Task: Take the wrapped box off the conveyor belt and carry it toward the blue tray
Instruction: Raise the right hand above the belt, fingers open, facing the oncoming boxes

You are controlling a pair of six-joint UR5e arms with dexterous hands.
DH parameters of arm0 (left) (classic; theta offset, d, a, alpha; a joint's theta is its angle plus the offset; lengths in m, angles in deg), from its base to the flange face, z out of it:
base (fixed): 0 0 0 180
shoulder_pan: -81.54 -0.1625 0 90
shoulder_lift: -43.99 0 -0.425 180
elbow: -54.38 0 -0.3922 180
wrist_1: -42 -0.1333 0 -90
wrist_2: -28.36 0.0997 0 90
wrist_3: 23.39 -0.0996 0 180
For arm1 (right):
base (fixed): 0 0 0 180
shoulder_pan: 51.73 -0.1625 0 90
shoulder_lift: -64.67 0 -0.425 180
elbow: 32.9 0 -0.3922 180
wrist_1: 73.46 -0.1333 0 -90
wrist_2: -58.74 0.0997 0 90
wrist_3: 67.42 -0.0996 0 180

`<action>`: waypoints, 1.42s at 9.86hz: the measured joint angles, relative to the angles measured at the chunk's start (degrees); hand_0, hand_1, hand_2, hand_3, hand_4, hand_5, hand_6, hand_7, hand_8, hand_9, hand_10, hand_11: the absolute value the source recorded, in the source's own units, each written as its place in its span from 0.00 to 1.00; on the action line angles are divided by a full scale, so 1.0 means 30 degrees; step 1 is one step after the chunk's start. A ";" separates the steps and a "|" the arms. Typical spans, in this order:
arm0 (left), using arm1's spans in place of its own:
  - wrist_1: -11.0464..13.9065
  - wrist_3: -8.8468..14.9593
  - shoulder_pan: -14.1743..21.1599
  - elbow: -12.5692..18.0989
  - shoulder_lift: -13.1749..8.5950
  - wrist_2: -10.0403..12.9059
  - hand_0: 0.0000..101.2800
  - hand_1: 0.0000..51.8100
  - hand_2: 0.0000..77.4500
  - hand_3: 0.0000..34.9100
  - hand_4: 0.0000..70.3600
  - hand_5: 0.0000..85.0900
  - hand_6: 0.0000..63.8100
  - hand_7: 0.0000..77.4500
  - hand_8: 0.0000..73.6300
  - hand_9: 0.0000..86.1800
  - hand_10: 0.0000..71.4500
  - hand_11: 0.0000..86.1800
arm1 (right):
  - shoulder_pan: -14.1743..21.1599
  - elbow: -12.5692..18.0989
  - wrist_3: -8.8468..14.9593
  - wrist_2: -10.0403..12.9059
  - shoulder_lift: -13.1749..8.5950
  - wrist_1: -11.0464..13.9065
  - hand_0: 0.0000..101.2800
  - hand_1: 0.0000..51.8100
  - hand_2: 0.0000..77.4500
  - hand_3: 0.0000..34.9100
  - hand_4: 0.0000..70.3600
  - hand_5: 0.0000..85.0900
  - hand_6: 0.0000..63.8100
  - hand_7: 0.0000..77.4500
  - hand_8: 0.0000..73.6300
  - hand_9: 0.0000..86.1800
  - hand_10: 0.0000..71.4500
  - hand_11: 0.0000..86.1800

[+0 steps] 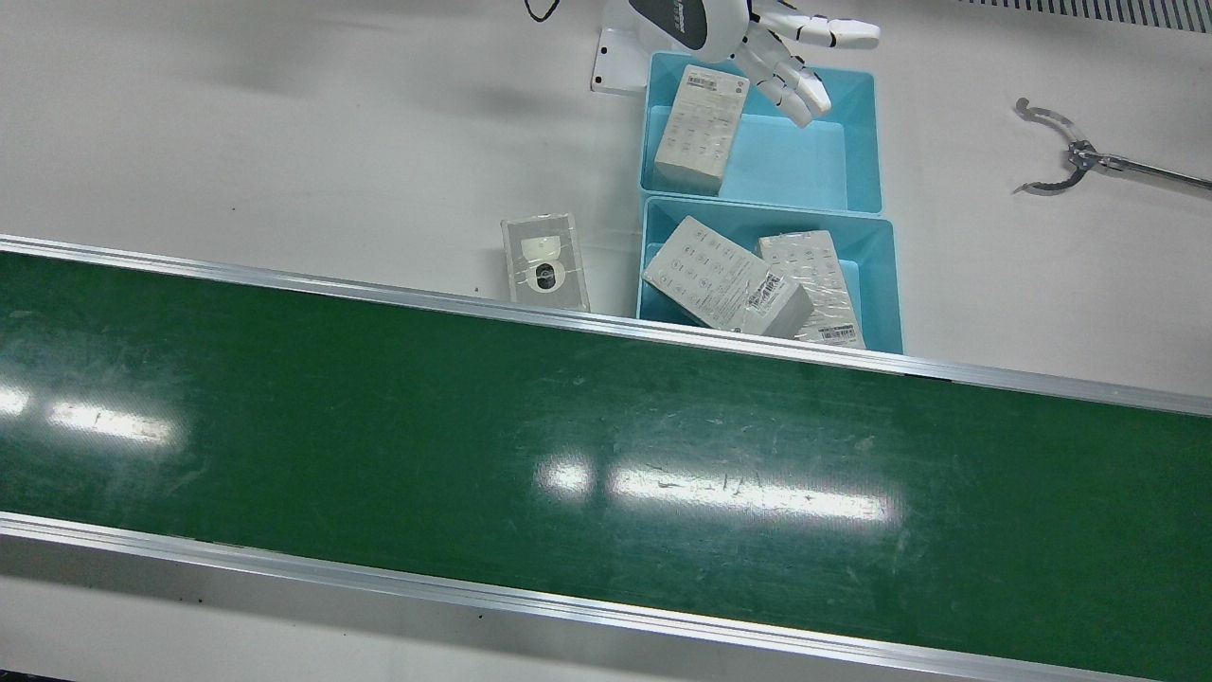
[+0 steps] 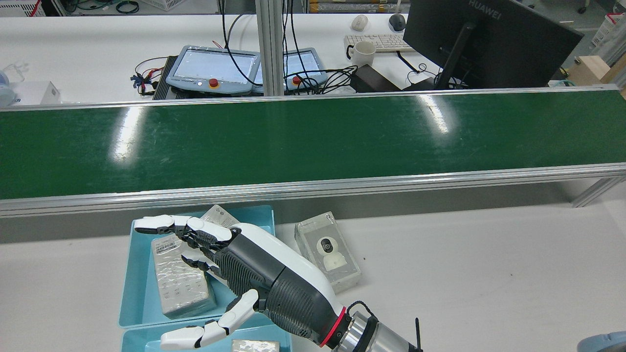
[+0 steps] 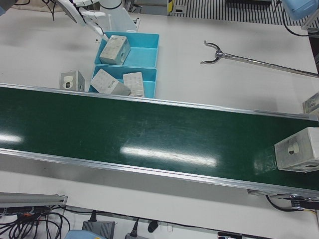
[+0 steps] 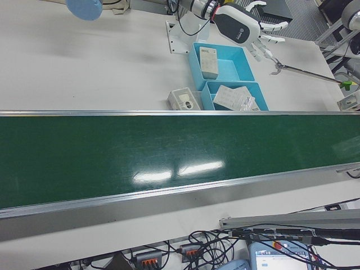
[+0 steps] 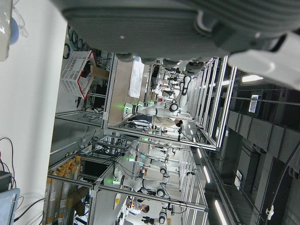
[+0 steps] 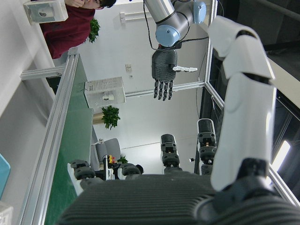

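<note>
In the front view, the right hand (image 1: 757, 38) is seen with its fingers spread and nothing held, above the far rim of the blue tray nearer the robot (image 1: 857, 142). One box (image 1: 701, 128) lies in that tray, and two boxes (image 1: 724, 275) lie in the blue tray next to the belt (image 1: 876, 284). A clear-packed box (image 1: 544, 260) stands on the table just beside the trays. A long grabber tool (image 1: 1070, 156) lies well apart from them.

In the rear view, the right hand (image 2: 254, 274) is shown open, palm turned sideways over the trays.

In the left-front view, the wrapped box (image 3: 297, 149) is seen on the conveyor belt (image 3: 149, 134) at the view's right end, well apart from the trays and from the right hand (image 3: 82, 12).

In the right-front view, the right hand (image 4: 242, 25) is again seen spread above the trays.

In the left hand view, only the underside of the left hand (image 5: 154, 23) is shown; its fingers cannot be judged there.

In the right hand view, the left hand (image 6: 164, 70) is seen held level with its fingers apart and pointing forward, empty, away from the wrapped box (image 6: 104, 92) on the belt and not touching it.
</note>
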 joint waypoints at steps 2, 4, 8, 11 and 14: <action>0.0000 0.0000 -0.0001 0.0000 0.0001 0.0000 0.00 0.00 0.01 0.00 0.00 0.01 0.00 0.01 0.01 0.00 0.01 0.00 | -0.2213 -0.0081 -0.0053 -0.0794 0.0432 0.0172 0.46 0.34 0.34 0.86 0.22 0.23 0.00 0.22 0.00 0.02 0.06 0.08; 0.0000 0.0000 -0.0001 0.0000 0.0001 0.0000 0.00 0.00 0.01 0.00 0.01 0.01 0.00 0.01 0.01 0.00 0.00 0.00 | -0.6663 -0.0389 -0.0134 -0.2659 0.0995 0.0742 0.46 0.34 0.37 0.88 0.26 0.26 0.00 0.22 0.00 0.01 0.06 0.08; 0.0000 0.0000 -0.0001 -0.0001 0.0001 -0.0001 0.00 0.00 0.01 0.00 0.01 0.01 0.00 0.01 0.01 0.00 0.01 0.00 | -1.0594 -0.0839 -0.0419 -0.3451 0.1547 0.3533 0.43 0.24 0.33 0.88 0.22 0.36 0.00 0.21 0.06 0.02 0.00 0.03; 0.0001 0.0000 -0.0001 0.0000 0.0001 0.0000 0.00 0.00 0.01 0.00 0.01 0.01 0.01 0.01 0.01 0.00 0.00 0.00 | -1.1800 -0.1066 -0.0680 -0.3613 0.2143 0.4939 0.45 0.27 0.09 0.84 0.10 0.46 0.00 0.16 0.00 0.02 0.00 0.02; 0.0001 0.0000 -0.0001 0.0000 0.0001 0.0000 0.00 0.00 0.01 0.00 0.01 0.01 0.00 0.01 0.01 0.00 0.01 0.00 | -1.3081 -0.3082 -0.3001 -0.3525 0.2253 0.4673 0.45 0.21 0.18 0.85 0.06 0.16 0.00 0.20 0.00 0.02 0.02 0.01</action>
